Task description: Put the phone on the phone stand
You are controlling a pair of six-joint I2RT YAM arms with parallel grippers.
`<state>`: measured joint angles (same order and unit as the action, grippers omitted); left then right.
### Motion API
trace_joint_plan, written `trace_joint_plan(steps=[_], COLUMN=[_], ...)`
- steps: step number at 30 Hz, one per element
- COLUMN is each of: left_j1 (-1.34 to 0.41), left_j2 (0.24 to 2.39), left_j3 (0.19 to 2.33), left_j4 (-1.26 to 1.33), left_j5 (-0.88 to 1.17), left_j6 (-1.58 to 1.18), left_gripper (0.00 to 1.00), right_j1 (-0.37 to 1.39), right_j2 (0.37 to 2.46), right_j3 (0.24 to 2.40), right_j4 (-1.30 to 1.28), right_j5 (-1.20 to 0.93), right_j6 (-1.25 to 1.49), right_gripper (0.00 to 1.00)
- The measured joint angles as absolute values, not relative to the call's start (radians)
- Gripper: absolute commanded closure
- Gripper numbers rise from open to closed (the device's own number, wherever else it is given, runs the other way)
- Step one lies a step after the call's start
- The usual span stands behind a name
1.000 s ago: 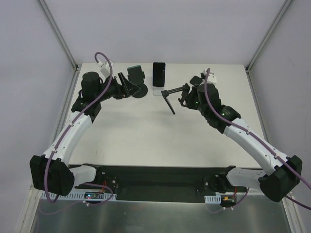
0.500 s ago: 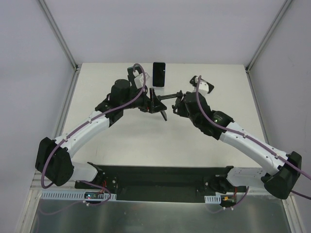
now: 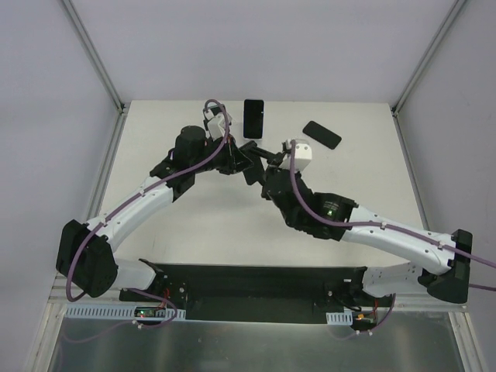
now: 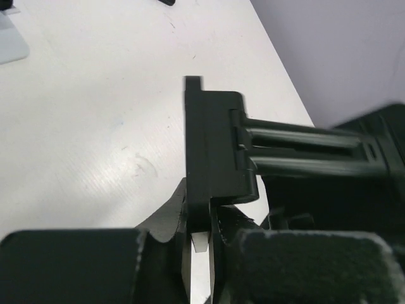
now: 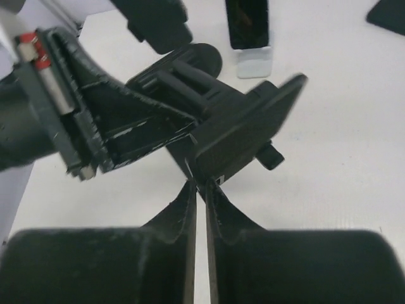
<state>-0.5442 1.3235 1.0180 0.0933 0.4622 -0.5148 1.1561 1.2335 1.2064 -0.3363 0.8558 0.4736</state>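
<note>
The left arm [image 3: 147, 198] has swung in from the back left of the worktop [image 3: 232, 232] to the middle. The right arm [image 3: 372, 229] has shifted inward too, uncovering the phone [image 3: 322, 134], which lies flat at the back right, well apart from both arms.

Between them is the black phone stand [image 5: 243, 136]. The left pincer [image 4: 201, 218], spread a second ago, is now clenched on the edge of its plate. The right pincer [image 5: 197, 187] stays clenched at the plate's lower corner. So the stand looks shared by both arms and not yet set down, and the phone is untouched.

A second phone [image 3: 253, 116] stands upright in a white holder [image 5: 254, 62] at the back. No brand or writing is readable.
</note>
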Motion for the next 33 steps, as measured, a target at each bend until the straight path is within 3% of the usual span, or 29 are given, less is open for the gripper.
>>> trace_joint_plan(steps=[1, 3, 4, 6, 11, 18, 29, 31, 33], left_j1=[-0.541, -0.533, -0.533, -0.533, -0.529, -0.535, -0.535, -0.535, -0.535], left_j2=[1.324, 1.319, 1.318, 1.321, 1.361, 1.477, 1.504, 1.504, 1.504], left_j3=[1.021, 1.026, 1.026, 1.028, 1.043, 1.052, 1.047, 1.044, 1.044], left_j4=[0.095, 0.086, 0.081, 0.078, 0.085, 0.223, 0.34, 0.336, 0.322], left_j5=[0.453, 0.455, 0.461, 0.479, 0.63, 0.855, 0.943, 0.938, 0.928], left_j6=[-0.515, -0.498, -0.493, -0.49, -0.51, -0.648, -0.767, -0.767, -0.766], left_gripper=[1.0, 1.0, 1.0, 1.0, 1.0, 1.0, 1.0, 1.0, 1.0], right_j1=[1.177, 1.217, 1.219, 1.213, 1.154, 0.984, 0.982, 1.0, 1.018], right_j2=[1.24, 1.256, 1.258, 1.254, 1.112, 0.867, 0.924, 0.946, 0.97], right_j3=[1.208, 1.21, 1.21, 1.21, 1.123, 1.042, 1.018, 1.018, 1.02], right_j4=[-0.332, -0.308, -0.295, -0.283, -0.274, -0.292, -0.239, -0.233, -0.233], right_j5=[0.853, 0.865, 0.859, 0.843, 0.688, 0.388, 0.278, 0.317, 0.357], right_j6=[0.454, 0.392, 0.348, 0.268, 0.049, -0.009, 0.027, 0.052, 0.069], right_gripper=[0.66, 0.53, 0.3, 0.01, 0.04, 0.04, 0.01, 0.13, 0.17])
